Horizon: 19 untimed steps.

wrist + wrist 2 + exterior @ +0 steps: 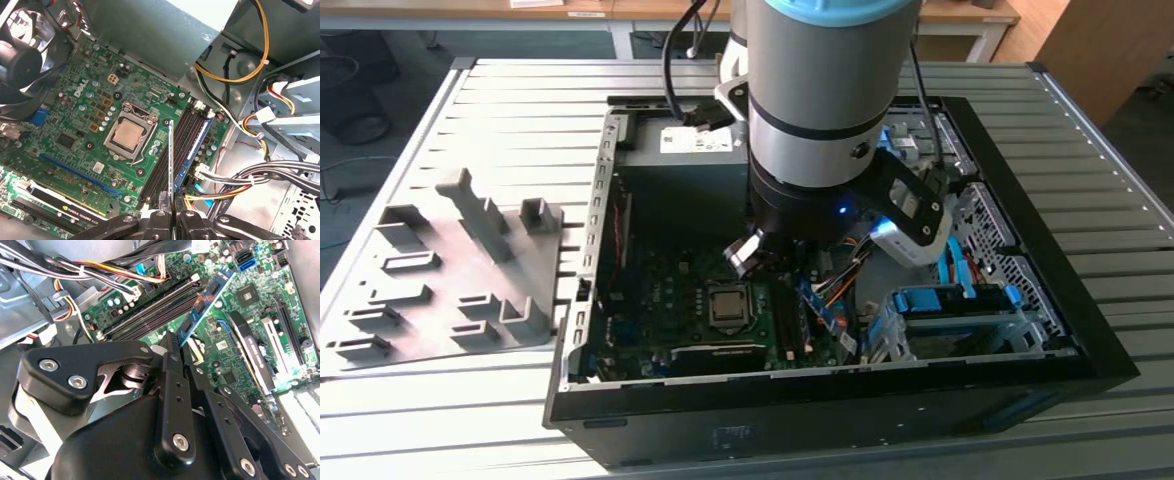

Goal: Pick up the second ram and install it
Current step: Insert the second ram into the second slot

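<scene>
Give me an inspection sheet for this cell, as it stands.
Surface: slatted metal table, carrying the open computer case.
Job's things: second ram held over the memory slots, not seated.
Clutter: grey slotted tray on the table, at the exterior view's left of the case.
Grippers: tool shut on the second ram.
Cables: wire bundle runs beside the slots.
Surroundings: desk behind the table.

I saw tiny white print (79,91) on the green board (75,125) and a white label (698,139) on the grey box (670,165), all too small to read.
</scene>
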Available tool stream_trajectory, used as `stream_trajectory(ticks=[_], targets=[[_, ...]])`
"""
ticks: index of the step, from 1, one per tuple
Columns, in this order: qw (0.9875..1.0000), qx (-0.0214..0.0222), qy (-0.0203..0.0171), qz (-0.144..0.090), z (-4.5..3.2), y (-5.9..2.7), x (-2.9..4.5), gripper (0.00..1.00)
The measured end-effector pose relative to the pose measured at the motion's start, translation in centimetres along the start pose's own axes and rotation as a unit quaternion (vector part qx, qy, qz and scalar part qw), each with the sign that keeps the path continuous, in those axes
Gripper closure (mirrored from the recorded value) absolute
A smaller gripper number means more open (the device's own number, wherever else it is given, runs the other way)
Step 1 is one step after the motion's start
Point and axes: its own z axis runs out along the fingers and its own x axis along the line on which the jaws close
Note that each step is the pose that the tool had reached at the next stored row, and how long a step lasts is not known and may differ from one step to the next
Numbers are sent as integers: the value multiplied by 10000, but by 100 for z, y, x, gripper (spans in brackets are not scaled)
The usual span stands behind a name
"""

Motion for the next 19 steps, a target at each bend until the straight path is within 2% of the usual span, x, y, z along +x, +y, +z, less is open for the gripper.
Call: stream_trajectory(ticks=[9,19], targets=[[9996,33,-14,275,1,0,0,86],[9984,66,-29,560,3,0,0,86]])
